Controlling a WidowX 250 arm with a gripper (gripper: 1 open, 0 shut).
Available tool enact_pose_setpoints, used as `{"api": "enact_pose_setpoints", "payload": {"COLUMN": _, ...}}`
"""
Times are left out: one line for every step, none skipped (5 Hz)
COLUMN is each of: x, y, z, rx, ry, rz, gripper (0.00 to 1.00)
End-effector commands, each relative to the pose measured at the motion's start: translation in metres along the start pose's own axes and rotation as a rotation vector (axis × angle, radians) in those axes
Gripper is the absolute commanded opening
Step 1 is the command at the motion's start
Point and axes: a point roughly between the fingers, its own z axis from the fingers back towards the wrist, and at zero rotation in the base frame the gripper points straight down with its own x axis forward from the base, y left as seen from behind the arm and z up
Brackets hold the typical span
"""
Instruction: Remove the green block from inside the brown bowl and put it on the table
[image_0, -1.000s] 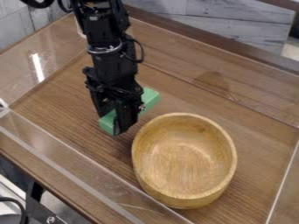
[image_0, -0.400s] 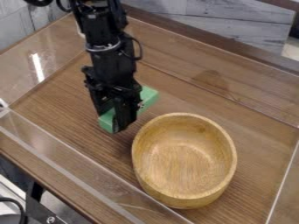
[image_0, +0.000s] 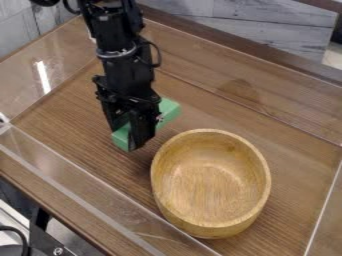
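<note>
Claw (image_0: 138, 132) we see closed on block (image_0: 150, 124), block on surface (image_0: 254, 100) left of bowl (image_0: 210, 181).

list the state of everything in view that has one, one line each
green block: out of the bowl, down at the table, clamped in the gripper
gripper: pointing steeply down, jaws shut on the green block
brown bowl: upright, empty, apart from the block
table: bears the bowl and the block
</note>
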Motion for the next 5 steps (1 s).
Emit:
{"api": "enact_pose_setpoints", "payload": {"x": 0.0104, "y": 0.0065, "z": 0.0134, "rx": 0.017, "ry": -0.053, "rz": 0.007, "gripper": 0.00}}
{"api": "enact_pose_setpoints", "payload": {"x": 0.0111, "y": 0.0082, "z": 0.0132, "rx": 0.014, "ry": -0.053, "rz": 0.010, "gripper": 0.00}}
{"api": "enact_pose_setpoints", "payload": {"x": 0.0117, "y": 0.0098, "z": 0.0132, "rx": 0.010, "ry": -0.053, "rz": 0.014, "gripper": 0.00}}
{"api": "enact_pose_setpoints", "payload": {"x": 0.0125, "y": 0.0118, "z": 0.0129, "rx": 0.007, "ry": -0.053, "rz": 0.018, "gripper": 0.00}}
{"api": "enact_pose_setpoints", "payload": {"x": 0.0132, "y": 0.0135, "z": 0.0129, "rx": 0.004, "ry": -0.053, "rz": 0.021, "gripper": 0.00}}
